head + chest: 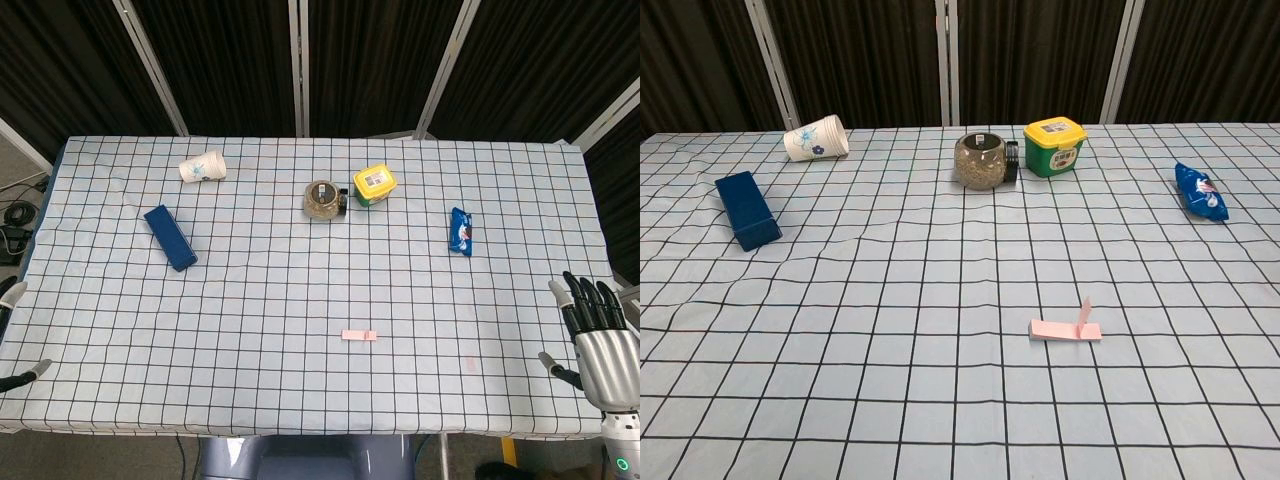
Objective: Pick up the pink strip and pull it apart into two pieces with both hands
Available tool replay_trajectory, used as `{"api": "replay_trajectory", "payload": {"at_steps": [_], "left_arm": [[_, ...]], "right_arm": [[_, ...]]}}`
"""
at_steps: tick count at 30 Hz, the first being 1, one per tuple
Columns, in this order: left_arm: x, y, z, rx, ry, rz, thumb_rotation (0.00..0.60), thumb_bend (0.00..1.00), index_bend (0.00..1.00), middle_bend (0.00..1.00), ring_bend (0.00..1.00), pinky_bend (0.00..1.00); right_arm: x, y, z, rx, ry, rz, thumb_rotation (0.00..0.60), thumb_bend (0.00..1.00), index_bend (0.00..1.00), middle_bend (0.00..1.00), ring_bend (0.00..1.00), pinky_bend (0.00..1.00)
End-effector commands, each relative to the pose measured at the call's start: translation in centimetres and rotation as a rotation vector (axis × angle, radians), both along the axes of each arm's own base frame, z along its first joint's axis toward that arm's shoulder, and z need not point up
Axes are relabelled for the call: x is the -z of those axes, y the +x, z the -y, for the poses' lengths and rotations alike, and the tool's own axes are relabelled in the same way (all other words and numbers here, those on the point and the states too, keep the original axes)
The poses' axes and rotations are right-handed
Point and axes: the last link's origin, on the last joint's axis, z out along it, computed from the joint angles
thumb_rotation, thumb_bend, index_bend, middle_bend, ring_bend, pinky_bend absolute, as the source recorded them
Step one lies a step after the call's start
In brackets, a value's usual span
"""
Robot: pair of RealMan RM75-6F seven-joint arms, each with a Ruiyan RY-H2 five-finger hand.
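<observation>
On the checked tablecloth (300, 300) before dark curtains, the pink strip (359, 335) lay flat with one end flap raised, well to the left of the right hand (592, 335), whose fingers stood spread and empty, while the left hand (12, 335) showed only fingertips, spread and empty.
</observation>
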Motion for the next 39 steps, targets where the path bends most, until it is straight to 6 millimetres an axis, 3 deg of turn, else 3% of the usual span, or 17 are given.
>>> {"api": "replay_trajectory", "payload": {"at_steps": [1,8,12,15,18,29,39], "left_arm": [[0.0,0.0,0.0,0.000,0.000,-0.001,0.600,0.00,0.00,0.00,0.00,0.00],[0.2,0.0,0.0,-0.003,-0.005,-0.005,0.600,0.00,0.00,0.00,0.00,0.00],[0.4,-0.2,-0.4,-0.012,-0.003,-0.012,0.600,0.00,0.00,0.00,0.00,0.00],[0.5,-0.7,-1.0,-0.038,-0.002,-0.021,0.600,0.00,0.00,0.00,0.00,0.00],[0.7,-0.9,-1.3,-0.055,0.000,-0.027,0.600,0.00,0.00,0.00,0.00,0.00],[1.4,-1.5,-2.1,-0.094,-0.013,-0.056,0.600,0.00,0.00,0.00,0.00,0.00],[1.7,-1.8,-2.4,-0.111,-0.018,-0.065,0.600,0.00,0.00,0.00,0.00,0.00]], "right_arm": [[0.1,0.0,0.0,0.001,0.006,0.001,0.600,0.00,0.05,0.00,0.00,0.00],[2.4,-0.2,1.2,-0.030,0.134,0.003,0.600,0.00,0.10,0.00,0.00,0.00],[5.1,0.9,4.0,-0.179,0.294,0.005,0.600,0.00,0.27,0.00,0.00,0.00],[8.1,2.3,7.2,-0.336,0.418,0.006,0.600,0.01,0.41,0.06,0.00,0.00],[9.8,2.6,8.5,-0.418,0.457,-0.016,0.600,0.06,0.47,0.14,0.00,0.00],[15.3,4.8,11.4,-0.626,0.537,-0.094,0.600,0.18,0.51,0.18,0.00,0.00],[18.3,6.7,12.2,-0.724,0.600,-0.174,0.600,0.21,0.51,0.18,0.00,0.00]]}}
